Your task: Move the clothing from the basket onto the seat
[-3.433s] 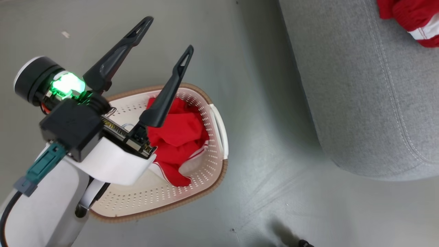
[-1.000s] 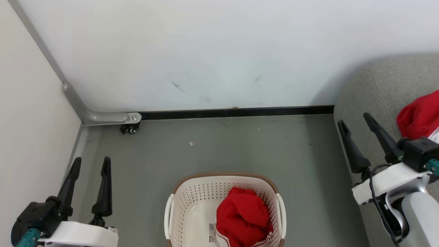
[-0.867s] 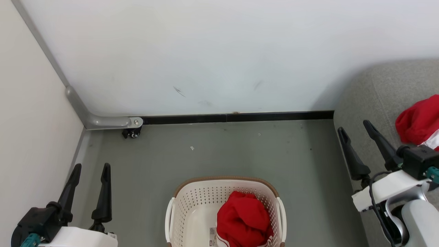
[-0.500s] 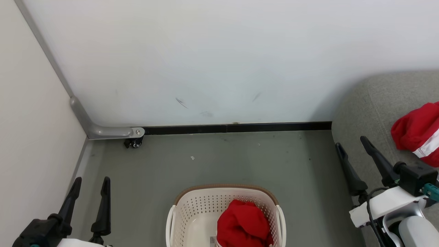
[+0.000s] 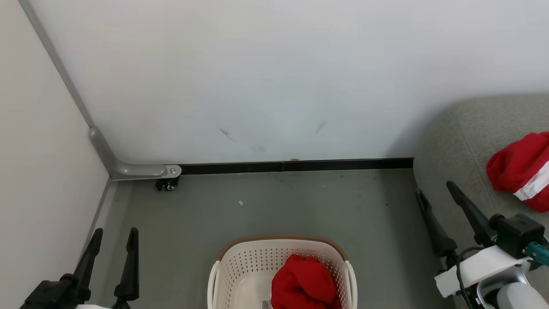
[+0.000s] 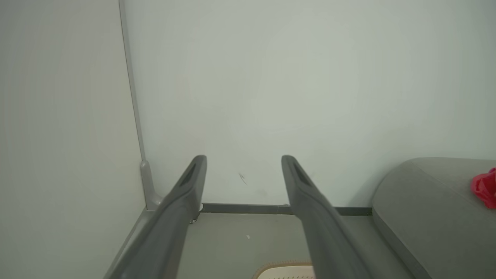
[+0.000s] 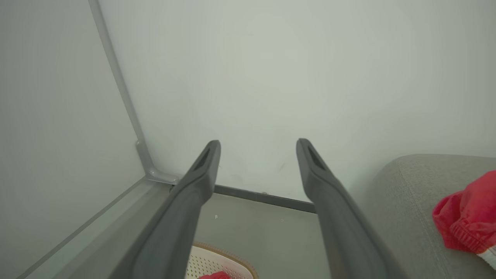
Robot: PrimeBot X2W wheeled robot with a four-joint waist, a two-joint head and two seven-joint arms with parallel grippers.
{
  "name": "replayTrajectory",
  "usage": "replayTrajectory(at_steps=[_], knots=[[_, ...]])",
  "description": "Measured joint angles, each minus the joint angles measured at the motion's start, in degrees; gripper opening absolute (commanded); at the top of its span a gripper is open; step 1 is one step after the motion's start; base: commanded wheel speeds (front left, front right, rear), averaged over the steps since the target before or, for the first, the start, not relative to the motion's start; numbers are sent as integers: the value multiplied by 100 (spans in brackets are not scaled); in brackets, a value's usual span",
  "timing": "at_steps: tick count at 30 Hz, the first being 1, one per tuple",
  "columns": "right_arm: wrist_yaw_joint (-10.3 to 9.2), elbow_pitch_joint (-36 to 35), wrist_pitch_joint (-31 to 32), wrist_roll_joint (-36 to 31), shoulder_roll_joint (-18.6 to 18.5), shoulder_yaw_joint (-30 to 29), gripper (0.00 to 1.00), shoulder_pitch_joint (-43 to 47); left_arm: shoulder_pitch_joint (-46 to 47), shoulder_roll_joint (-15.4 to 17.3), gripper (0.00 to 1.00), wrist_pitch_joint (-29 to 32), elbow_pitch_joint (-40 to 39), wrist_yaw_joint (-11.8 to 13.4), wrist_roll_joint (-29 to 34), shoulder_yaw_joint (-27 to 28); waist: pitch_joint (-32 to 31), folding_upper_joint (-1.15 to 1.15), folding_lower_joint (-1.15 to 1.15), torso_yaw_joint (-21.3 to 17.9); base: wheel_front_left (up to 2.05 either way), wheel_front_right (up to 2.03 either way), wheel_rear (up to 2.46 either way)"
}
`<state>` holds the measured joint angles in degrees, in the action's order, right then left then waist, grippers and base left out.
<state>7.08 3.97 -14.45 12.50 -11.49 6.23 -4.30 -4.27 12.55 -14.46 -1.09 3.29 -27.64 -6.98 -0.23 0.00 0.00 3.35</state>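
My left gripper [image 5: 116, 234] and right gripper [image 5: 435, 189] both hang with fingers spread wide and empty, off to either side of the basket [image 5: 240, 257], where one red garment [image 5: 303, 281] sits bunched by its right wall; the other garment [image 5: 519, 169] already lies on the seat [image 5: 463, 141]. Reaching down, I could snag a finger on the perforated wall and tip the basket, or pinch only a loose fold that slips free short of the seat.

I see the basket [image 5: 240, 268], cream w/ brown rim, upright at btm centre; one red garment [image 5: 302, 286] bunched inside, right half. Second red garment [image 5: 514, 169], white stripe, lies crumpled on grey sofa [image 5: 454, 137], far right.
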Motion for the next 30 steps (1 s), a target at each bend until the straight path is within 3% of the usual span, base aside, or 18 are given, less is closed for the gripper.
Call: replayTrajectory(at_steps=[30], knots=[[0,-141,0,1,-1,2,100,188,-134,-147,100,0,47,-353,266,66,118,0,0,-73,0,0,0]])
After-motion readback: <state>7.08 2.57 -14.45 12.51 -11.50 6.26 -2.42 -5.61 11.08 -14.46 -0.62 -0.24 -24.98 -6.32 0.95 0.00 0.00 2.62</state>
